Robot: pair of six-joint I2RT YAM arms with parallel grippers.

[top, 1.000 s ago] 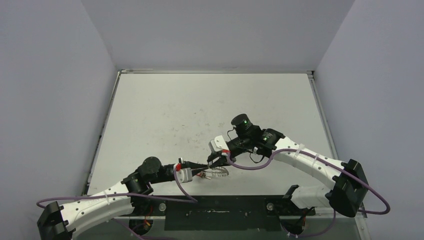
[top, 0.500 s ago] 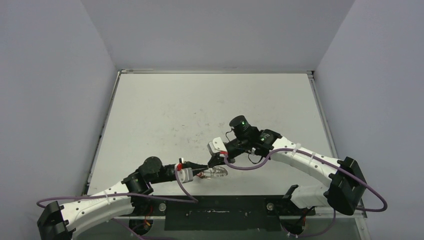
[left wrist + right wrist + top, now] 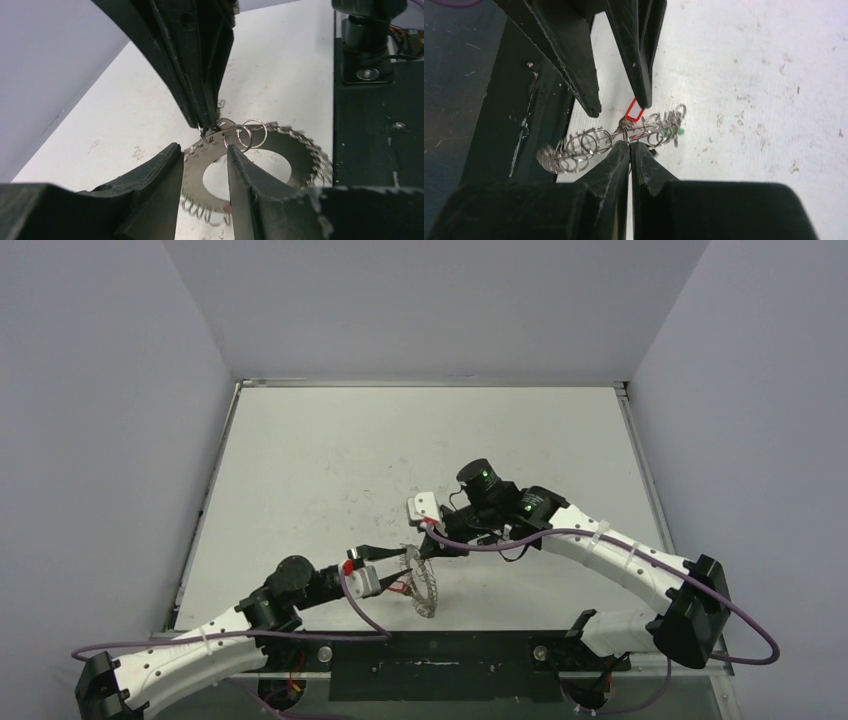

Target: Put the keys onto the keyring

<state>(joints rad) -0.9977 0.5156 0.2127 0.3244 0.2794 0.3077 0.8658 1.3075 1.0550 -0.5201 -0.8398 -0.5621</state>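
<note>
The keyring [image 3: 425, 588], a flat grey ring with a scalloped edge of wire loops, hangs tilted on its edge well above the table. My right gripper [image 3: 419, 546] is shut on a small loop at its upper rim; in the right wrist view the fingertips [image 3: 623, 148] pinch it, with a green tag [image 3: 679, 131] and a red tag [image 3: 634, 110] beside them. My left gripper [image 3: 201, 150] stands open around the keyring [image 3: 300, 150], its fingers apart from the metal. The keys are out of view.
A black base plate [image 3: 440, 660] runs along the table's near edge right below the keyring. Purple cables [image 3: 500, 545] loop off both arms. Grey walls enclose the white table [image 3: 420, 440] on three sides.
The left gripper has opened and let go of the keyring. The right gripper, shut on its rim, has moved a little sideways, and the ring has swung round.
</note>
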